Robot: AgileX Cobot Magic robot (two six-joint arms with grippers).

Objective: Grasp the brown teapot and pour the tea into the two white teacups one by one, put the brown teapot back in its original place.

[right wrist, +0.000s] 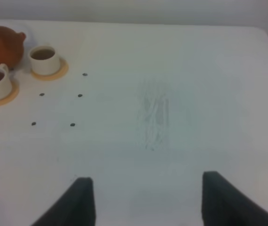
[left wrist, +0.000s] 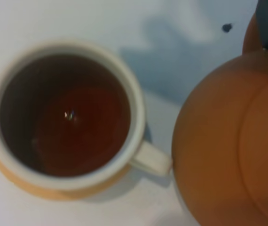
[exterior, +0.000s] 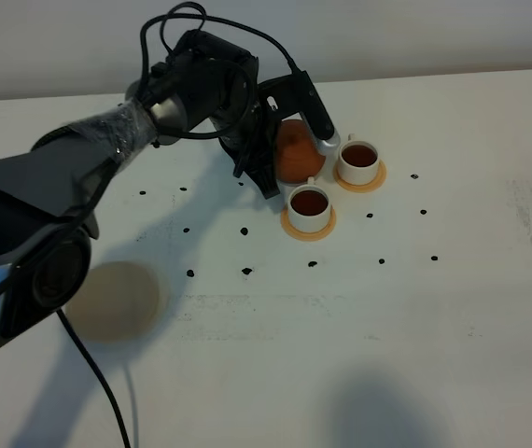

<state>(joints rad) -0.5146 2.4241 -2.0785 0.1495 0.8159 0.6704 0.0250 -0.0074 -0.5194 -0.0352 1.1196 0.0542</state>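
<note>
The brown teapot [exterior: 294,155] sits between the fingers of my left gripper [exterior: 294,151], which is shut on it, just behind the two white teacups. The nearer teacup [exterior: 310,203] and the farther teacup [exterior: 359,160] each stand on an orange-tan coaster and hold dark reddish tea [exterior: 310,200]. In the left wrist view one full teacup [left wrist: 63,117] lies right beside the teapot's body [left wrist: 232,141]. The beige disc coaster [exterior: 117,301], the original place, lies bare at the front left. My right gripper [right wrist: 150,203] stands open over bare table, far from the teapot [right wrist: 0,44].
Small black marks [exterior: 246,271] dot the white table [exterior: 453,308] around the cups. A scuffed patch [right wrist: 153,117] lies ahead of the right gripper. The left arm [exterior: 79,177] and its cable stretch across the table's left side.
</note>
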